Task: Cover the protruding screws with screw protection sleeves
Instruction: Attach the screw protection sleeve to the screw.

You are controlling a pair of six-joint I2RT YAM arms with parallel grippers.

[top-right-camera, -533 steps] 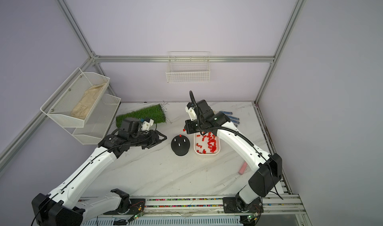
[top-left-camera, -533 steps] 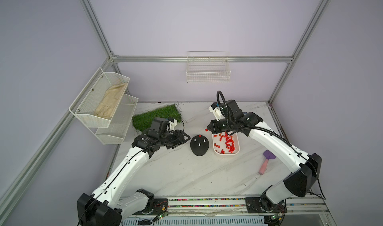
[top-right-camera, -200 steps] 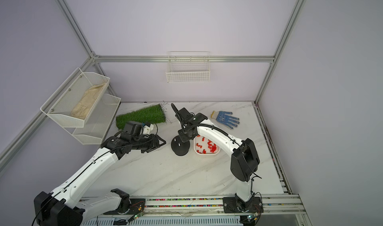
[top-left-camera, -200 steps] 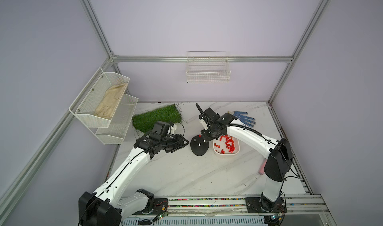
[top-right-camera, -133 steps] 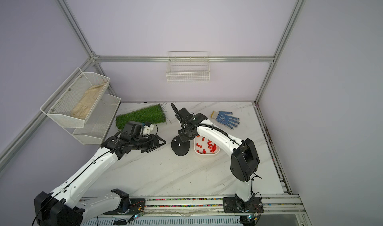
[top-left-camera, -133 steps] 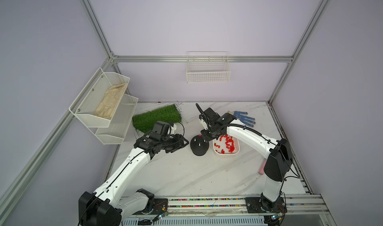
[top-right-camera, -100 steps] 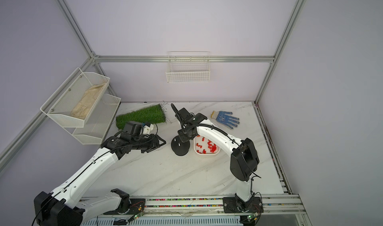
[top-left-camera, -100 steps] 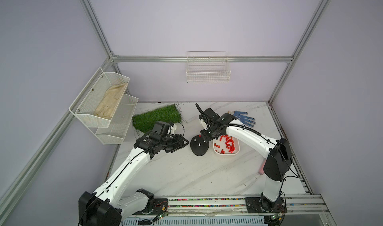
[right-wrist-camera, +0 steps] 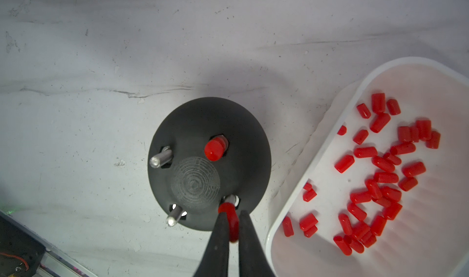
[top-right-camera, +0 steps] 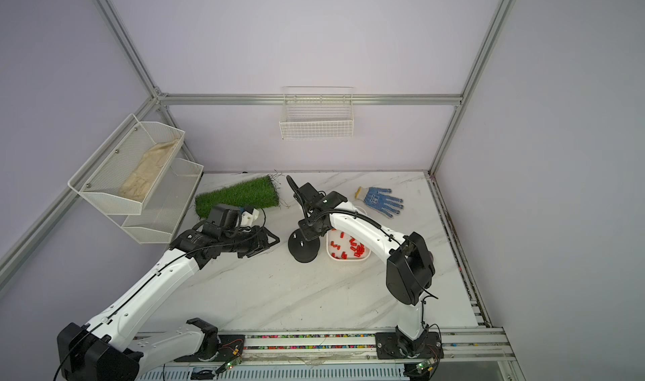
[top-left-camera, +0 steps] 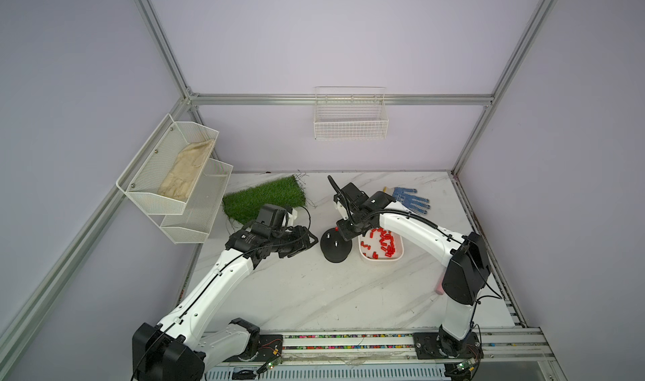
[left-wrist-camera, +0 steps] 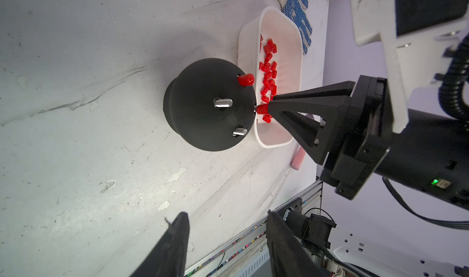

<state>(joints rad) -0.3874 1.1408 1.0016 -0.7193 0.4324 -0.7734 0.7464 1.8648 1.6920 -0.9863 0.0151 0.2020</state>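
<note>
Marble table point(top-left-camera: 314, 292): sleeve point(right-wrist-camera: 226, 208) in right claw point(right-wrist-camera: 232, 216) half-hides screw point(right-wrist-camera: 231, 199).

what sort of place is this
Likely a robot lab test cell: an aluminium frame enclosure, left arm and right arm mounted on a base rail, staged props like the turf patch.

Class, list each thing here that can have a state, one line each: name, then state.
Right claw, shut on the held sleeve.
Left claw, open, empty.
Capped screw, fully covered in red.
Third screw, held sleeve on its tip, metal showing below.
Other two screws, bare.
Tray, holds loose sleeves.
</note>
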